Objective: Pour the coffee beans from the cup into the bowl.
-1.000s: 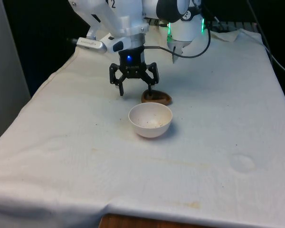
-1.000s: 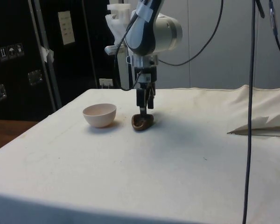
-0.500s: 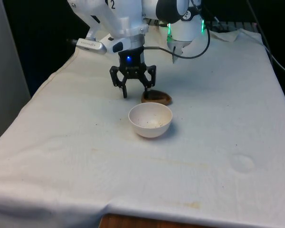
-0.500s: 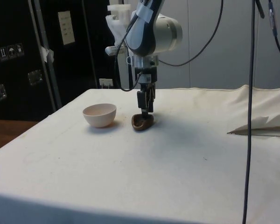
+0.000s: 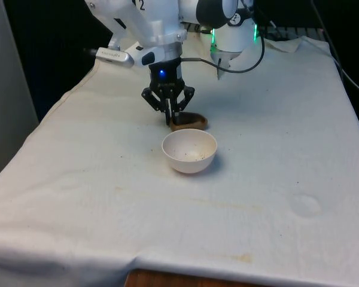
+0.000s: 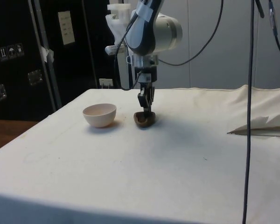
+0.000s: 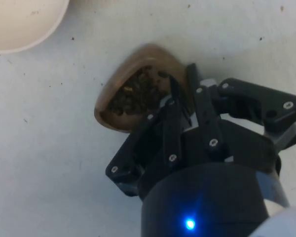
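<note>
Nearest the table's front edge the white cloth lies bare, a few faint brown stains on it. Past that, around the middle of the table, sits the white bowl, upright, with a few dark specks inside; from the side it stands on the cloth just clear of the next thing along, and the wrist camera catches only a curve of its rim.

Right behind the bowl, close to it but not touching, is the small brown cup, low and shallow, resting on the cloth. In the wrist view it is full of dark coffee beans, heaped inside the cup.

And the gripper is down at that cup's rim, on the side toward the front view's left. The two black fingers are drawn together, pinching the wall of the cup, one fingertip among the beans. From the side the gripper hangs straight down onto the cup.

Farther back a crumpled fold of white cloth lies near the table's far edge.
</note>
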Robot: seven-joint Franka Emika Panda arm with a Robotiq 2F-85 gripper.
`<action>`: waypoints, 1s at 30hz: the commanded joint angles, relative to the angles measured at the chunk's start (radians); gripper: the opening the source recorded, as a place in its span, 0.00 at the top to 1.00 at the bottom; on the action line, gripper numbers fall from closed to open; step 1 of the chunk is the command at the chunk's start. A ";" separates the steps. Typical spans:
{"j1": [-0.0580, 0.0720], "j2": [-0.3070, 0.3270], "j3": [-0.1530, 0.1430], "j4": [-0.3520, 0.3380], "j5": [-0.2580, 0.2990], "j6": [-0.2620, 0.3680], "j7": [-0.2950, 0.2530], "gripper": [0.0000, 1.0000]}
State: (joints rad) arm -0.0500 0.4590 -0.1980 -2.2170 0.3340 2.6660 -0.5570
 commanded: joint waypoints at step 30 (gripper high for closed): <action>0.003 -0.065 -0.010 0.002 -0.003 -0.038 0.026 1.00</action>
State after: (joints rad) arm -0.0460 0.3900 -0.2080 -2.2140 0.3310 2.6270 -0.5290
